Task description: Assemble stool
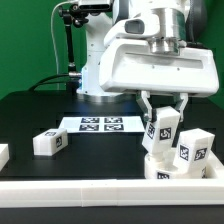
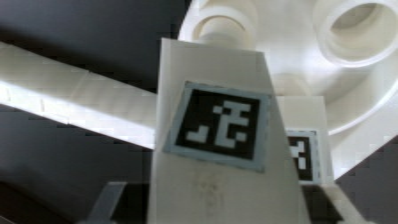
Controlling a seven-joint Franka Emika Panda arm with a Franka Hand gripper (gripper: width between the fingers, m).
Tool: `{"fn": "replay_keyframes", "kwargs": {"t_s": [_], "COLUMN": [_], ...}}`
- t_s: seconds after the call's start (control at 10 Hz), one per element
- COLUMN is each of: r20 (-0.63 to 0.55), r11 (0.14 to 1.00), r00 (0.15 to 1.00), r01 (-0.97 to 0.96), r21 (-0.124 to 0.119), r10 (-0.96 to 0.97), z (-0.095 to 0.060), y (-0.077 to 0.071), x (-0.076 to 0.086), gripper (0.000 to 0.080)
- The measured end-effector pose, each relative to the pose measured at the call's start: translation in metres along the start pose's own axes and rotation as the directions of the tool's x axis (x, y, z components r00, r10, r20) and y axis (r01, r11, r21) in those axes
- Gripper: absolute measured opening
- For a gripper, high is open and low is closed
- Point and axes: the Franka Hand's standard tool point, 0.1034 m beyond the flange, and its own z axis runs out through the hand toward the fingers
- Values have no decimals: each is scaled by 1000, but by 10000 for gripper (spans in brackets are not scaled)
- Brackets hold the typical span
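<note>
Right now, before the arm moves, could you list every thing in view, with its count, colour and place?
held white plastic oblong leg block: one, white with a black-and-white tag, between the fingers, above the seat.
second leg block: one, white, upright at the seat, to the exterior view's right of the held one.
loose leg block: one, white, lying on the table, towards the exterior view's left.
cut-off white piece: one, at the exterior view's left edge; kind unclear.
round white plastic disc seat: one, white, under the held block.
marker board: one, white with black tags, mid-table.
table: one, black.
front wall: one, white, along the near edge.
gripper: one, white body with dark fingers, shut on the held block.
</note>
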Motion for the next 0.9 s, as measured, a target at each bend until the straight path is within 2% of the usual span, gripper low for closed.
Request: {"fn": "replay_keyframes", "kwargs": {"t_s": [0.4,0.9], "r20": [9,-39], "r11": [1000,1000], "r00": [1000,999], "r01": [1,7], "r21": [0,-12], "r10": [-1,-8], "z": [6,9], "y": [-1,-1], "x": [-9,-6], "gripper": [328,333]}}
